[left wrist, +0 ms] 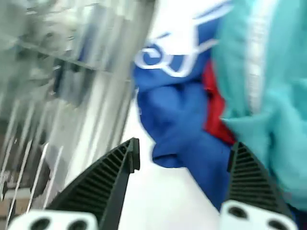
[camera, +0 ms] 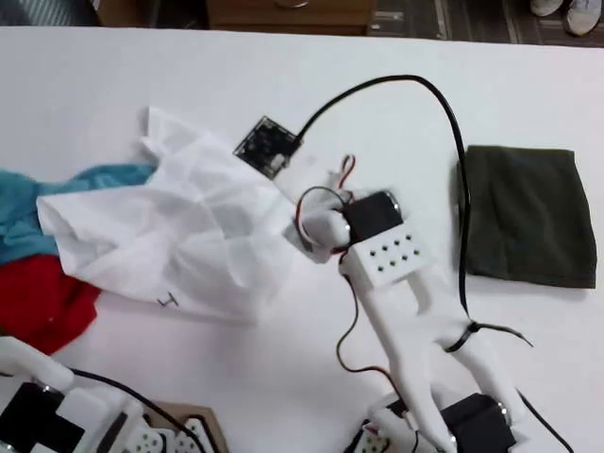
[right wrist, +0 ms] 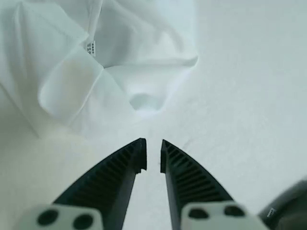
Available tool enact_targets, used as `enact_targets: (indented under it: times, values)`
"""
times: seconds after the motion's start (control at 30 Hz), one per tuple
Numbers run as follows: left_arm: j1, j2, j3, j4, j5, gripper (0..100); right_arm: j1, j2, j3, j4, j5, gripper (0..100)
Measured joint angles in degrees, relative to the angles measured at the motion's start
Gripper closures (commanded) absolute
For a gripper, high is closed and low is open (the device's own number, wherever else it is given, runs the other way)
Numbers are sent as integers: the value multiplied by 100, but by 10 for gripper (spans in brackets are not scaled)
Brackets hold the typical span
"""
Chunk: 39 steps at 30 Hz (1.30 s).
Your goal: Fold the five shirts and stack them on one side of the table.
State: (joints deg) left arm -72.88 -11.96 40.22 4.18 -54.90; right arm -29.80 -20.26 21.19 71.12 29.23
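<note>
- White shirt [camera: 179, 236] lies crumpled on the table [camera: 396, 57], left of centre, overlapping a teal shirt [camera: 57, 193] and a red shirt [camera: 42, 302].
- Dark green shirt [camera: 528, 215] sits folded at the right, well apart.
- Right gripper [right wrist: 153, 151]: we see the fingers nearly pressed together, pinching nothing, near the white shirt's edge.
- Left gripper [left wrist: 184, 153]: spread wide over a blue shirt [left wrist: 177, 100].

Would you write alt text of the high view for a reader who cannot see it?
The right arm stretches over the table, its wrist beside a crumpled white shirt. A teal shirt and a red shirt lie at the view's left edge; a folded dark green shirt lies at its right.
</note>
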Motion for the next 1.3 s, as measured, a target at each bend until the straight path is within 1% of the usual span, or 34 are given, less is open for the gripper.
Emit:
enact_targets:
  times: [0.07, 0.17, 0.23, 0.3, 0.4, 0.47, 0.53, 0.63, 0.73, 0.8, 0.87, 1.0, 1.17, 1.3]
  values:
    - [-88, 0, 0, -202, 281, 688, 0, 0, 0, 0, 0, 933]
    - [-158, 0, 0, -246, 800, 688, 0, 0, 0, 0, 0, 933]
    - [-167, 0, -9, -62, 1046, 688, -53, 0, 0, 132, 0, 932]
    - [-132, 0, -62, 404, 1204, 688, -281, 9, 0, 281, 79, 932]
    - [70, 0, -290, 1433, 1609, 688, -914, 202, 44, 343, 589, 930]
    - [264, 0, -554, 2268, 2013, 688, -1310, 387, 44, 325, 730, 913]
    - [466, 0, -905, 3165, 2488, 688, -1521, 651, 35, 202, 782, 891]
    - [800, 0, -1495, 4571, 3051, 688, -1635, 1178, -114, -97, 695, 881]
    - [1125, 0, -2040, 5802, 3385, 688, -1688, 1855, -440, -299, 492, 881]
    - [1284, 0, -2286, 6444, 3499, 688, -1670, 2277, -703, -334, 440, 882]
    - [1354, 0, -2479, 6884, 3578, 688, -1679, 2620, -1002, -334, 431, 882]
    - [1354, 0, -2637, 7305, 3587, 688, -1925, 3103, -1468, -334, 413, 882]
    - [1354, 0, -2646, 7446, 3596, 688, -2479, 3446, -1600, -343, 396, 882]
    - [1354, 0, -2646, 7446, 3596, 688, -2576, 3798, -1600, -343, 404, 882]
